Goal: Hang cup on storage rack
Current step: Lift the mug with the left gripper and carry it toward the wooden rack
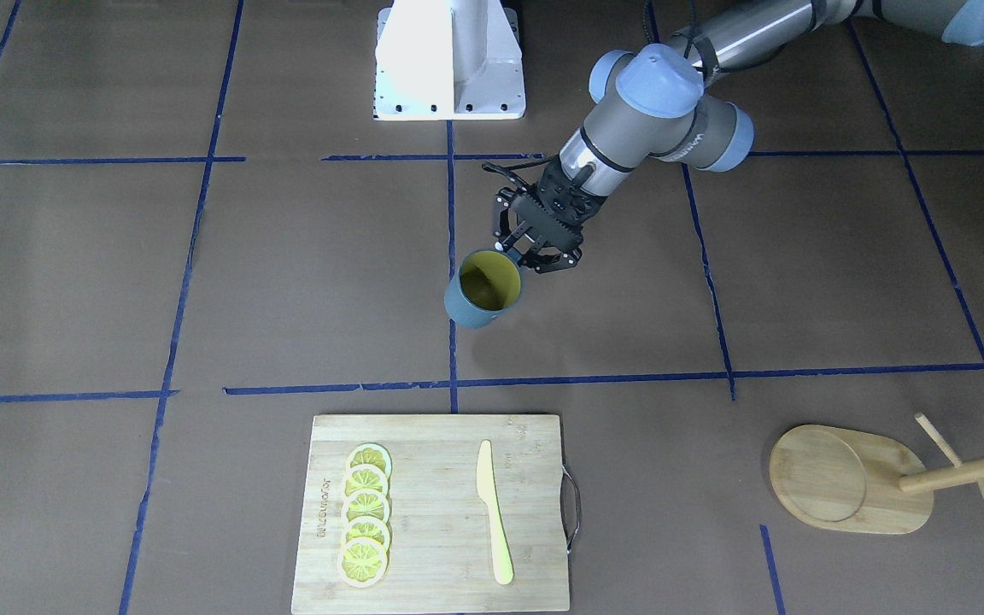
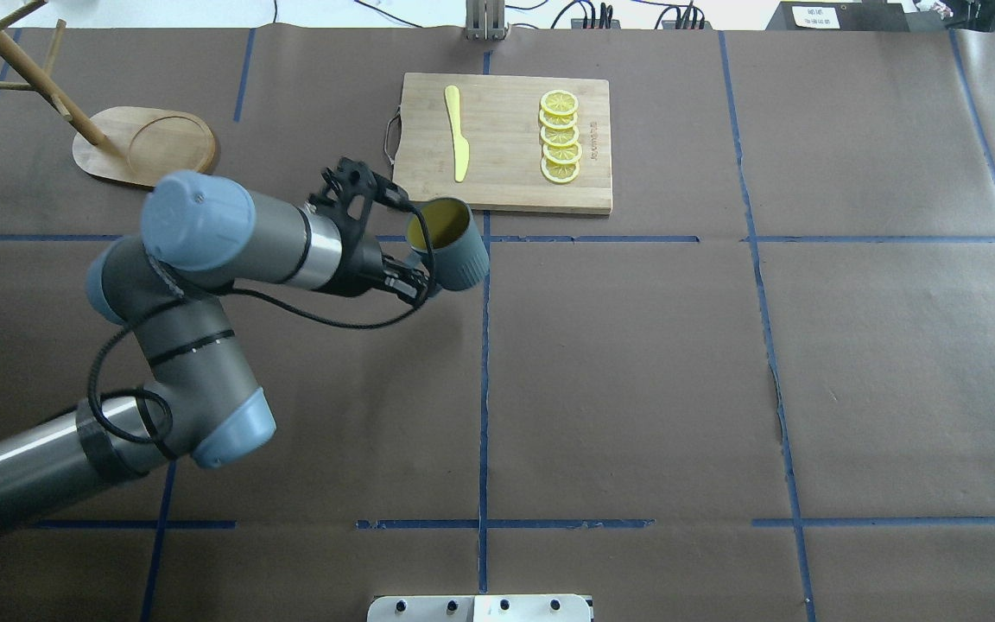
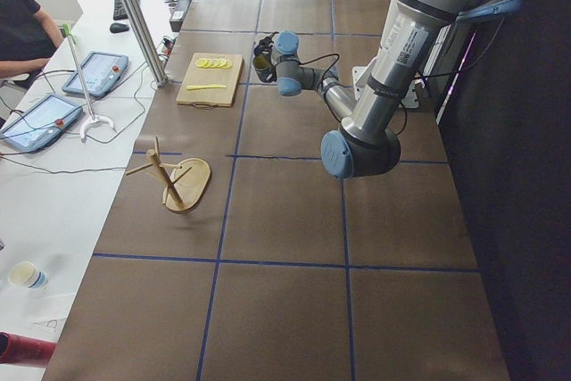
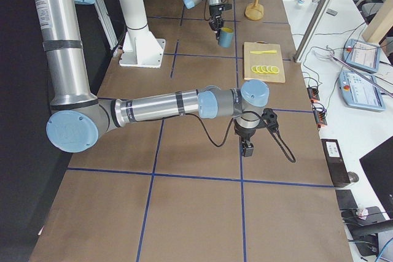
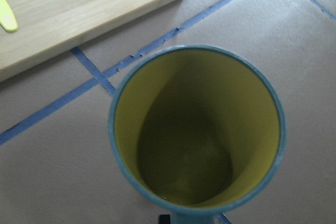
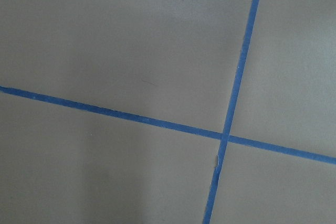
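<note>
Left gripper (image 1: 519, 249): clamped on the cup (image 1: 482, 292) at its handle; the cup is tilted, near the cutting board (image 1: 432, 521) and well apart from the storage rack (image 1: 851, 483). Right gripper (image 4: 247, 148): above the table (image 4: 184, 213); whether it is wide or narrow cannot be told.

- Bright, even light all over; shadows are soft and faint.
- The white robot base (image 1: 449, 60) glares.
- Up close, the cup (image 5: 197, 129) is dark at the bottom.

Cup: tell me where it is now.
Overhead view, left of centre: the cup is held tilted in the left hand, just short of the cutting board.
</note>
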Available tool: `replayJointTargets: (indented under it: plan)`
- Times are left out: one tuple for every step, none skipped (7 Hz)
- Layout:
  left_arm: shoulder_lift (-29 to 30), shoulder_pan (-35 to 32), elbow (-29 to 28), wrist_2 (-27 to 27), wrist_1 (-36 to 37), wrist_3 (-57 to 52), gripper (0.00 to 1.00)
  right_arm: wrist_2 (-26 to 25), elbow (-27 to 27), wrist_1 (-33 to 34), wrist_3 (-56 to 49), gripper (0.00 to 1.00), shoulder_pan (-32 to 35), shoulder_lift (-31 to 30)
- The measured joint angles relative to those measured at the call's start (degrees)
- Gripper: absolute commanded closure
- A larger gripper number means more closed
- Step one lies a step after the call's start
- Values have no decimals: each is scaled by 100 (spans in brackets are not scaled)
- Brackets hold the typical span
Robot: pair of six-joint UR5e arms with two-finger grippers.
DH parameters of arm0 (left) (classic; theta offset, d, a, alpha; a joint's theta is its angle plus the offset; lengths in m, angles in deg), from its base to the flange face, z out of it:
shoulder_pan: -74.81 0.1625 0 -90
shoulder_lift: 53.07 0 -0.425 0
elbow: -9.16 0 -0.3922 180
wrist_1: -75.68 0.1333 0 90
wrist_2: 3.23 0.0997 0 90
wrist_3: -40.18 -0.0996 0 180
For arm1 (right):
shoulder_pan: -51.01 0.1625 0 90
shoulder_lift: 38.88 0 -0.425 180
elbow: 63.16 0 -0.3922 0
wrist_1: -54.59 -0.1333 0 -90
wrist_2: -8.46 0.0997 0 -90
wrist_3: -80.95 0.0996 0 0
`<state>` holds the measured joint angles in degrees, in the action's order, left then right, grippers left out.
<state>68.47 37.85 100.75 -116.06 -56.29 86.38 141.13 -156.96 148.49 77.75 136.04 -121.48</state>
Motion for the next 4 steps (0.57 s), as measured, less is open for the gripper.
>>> replayJointTargets:
  plan:
    - [-4, -362, 2, -239, -47, 577, 100, -5, -4, -14, 16, 0, 37, -41]
    - [-17, -594, -10, -354, -246, 1460, 100, -15, -4, -26, 23, 0, 90, -89]
    - [-36, -759, -41, -385, -535, 2342, 100, -27, -8, -33, 25, 0, 114, -126]
    - [-97, -900, -65, -385, -782, 3080, 100, -34, -11, -41, 22, 0, 131, -200]
